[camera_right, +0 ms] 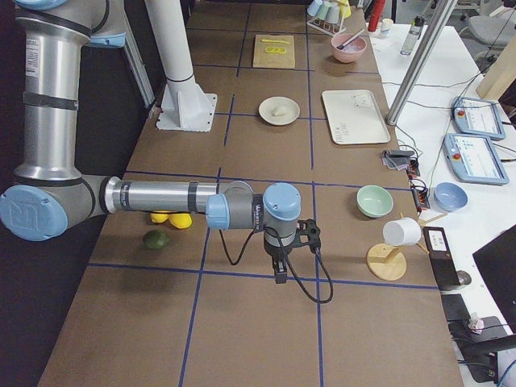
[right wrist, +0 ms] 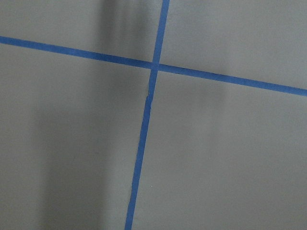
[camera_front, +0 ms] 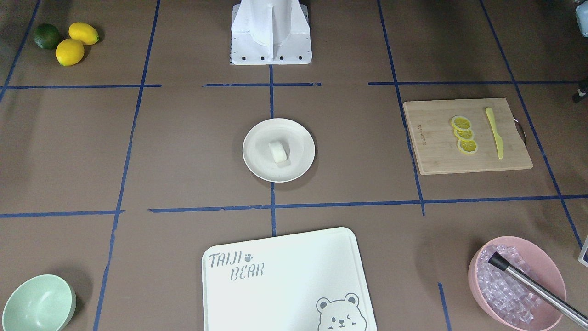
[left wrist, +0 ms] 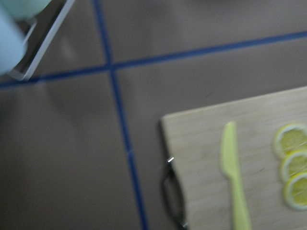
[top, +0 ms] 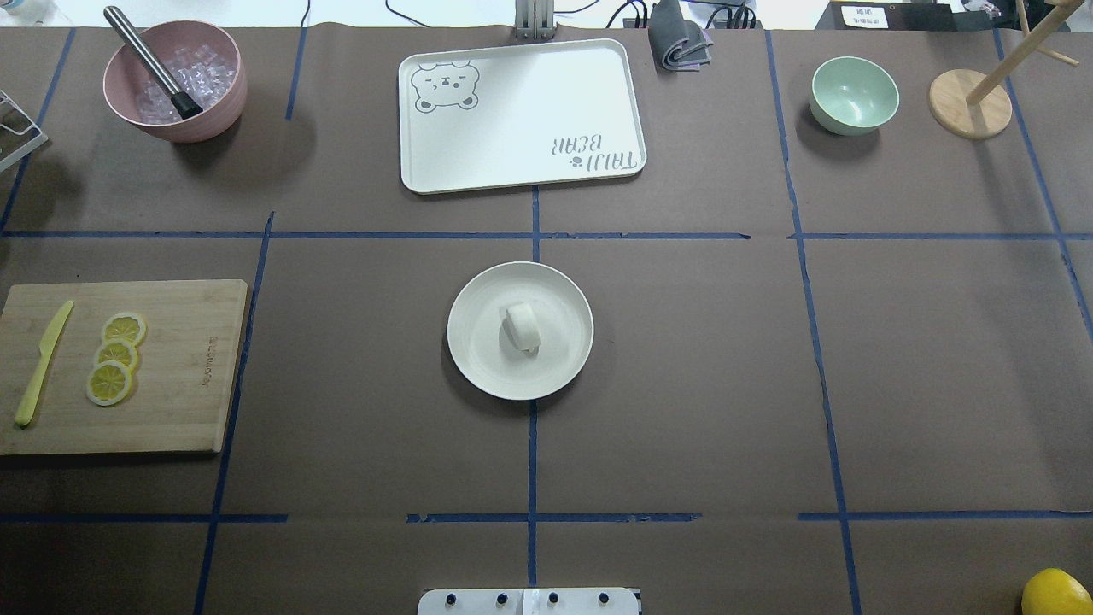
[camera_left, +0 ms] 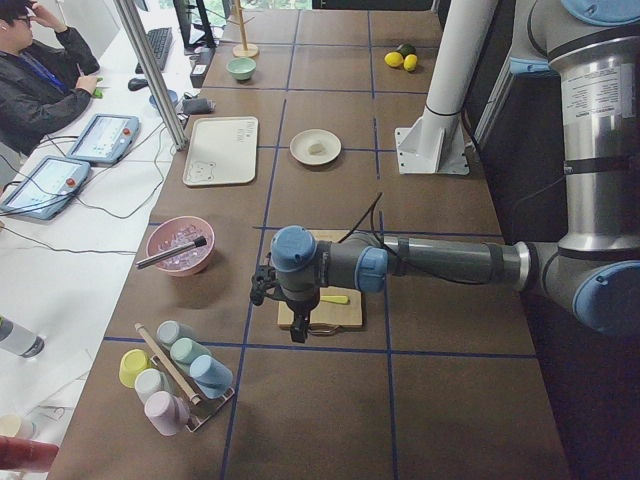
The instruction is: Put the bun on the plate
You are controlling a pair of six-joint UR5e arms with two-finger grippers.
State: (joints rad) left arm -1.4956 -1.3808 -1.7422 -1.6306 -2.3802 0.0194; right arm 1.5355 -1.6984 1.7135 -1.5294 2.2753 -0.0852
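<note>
Brown paper covers the table (top: pixel 359 359), marked into squares by blue tape lines (top: pixel 533 478). At the middle square sits the plate (top: pixel 478 363), round and cream-white, and the bun (top: pixel 522 328) lies on it close to the centre, touching nothing else. Beyond the plate, at the far edge from the robot, is the white bear board (top: pixel 529 120). On the robot's left, a wooden cutting board (top: pixel 188 384) carries three lemon slices (top: pixel 117 357) in an overlapping row and a yellow plastic knife (top: pixel 41 365) beside them. A pink bowl (top: pixel 218 107) of ice cubes holds a metal tool (top: pixel 152 61) with a dark tip leaning in it. On the robot's right, a pale green bowl (top: pixel 854 94) stands near a wooden stand (top: pixel 969 104); two lemons (camera_front: pixel 69 51) and a lime (camera_front: pixel 46 36) sit together at the near right corner. The left gripper (camera_left: pixel 297 335) hangs over the end of the cutting board, well apart from the plate; it shows in the side view alone, and the pincer is wide open. The right gripper (camera_right: pixel 280 274) hangs over bare paper at the opposite end, also well apart from the plate, and its pincer is wide open too. The left wrist view is blurred.
</note>
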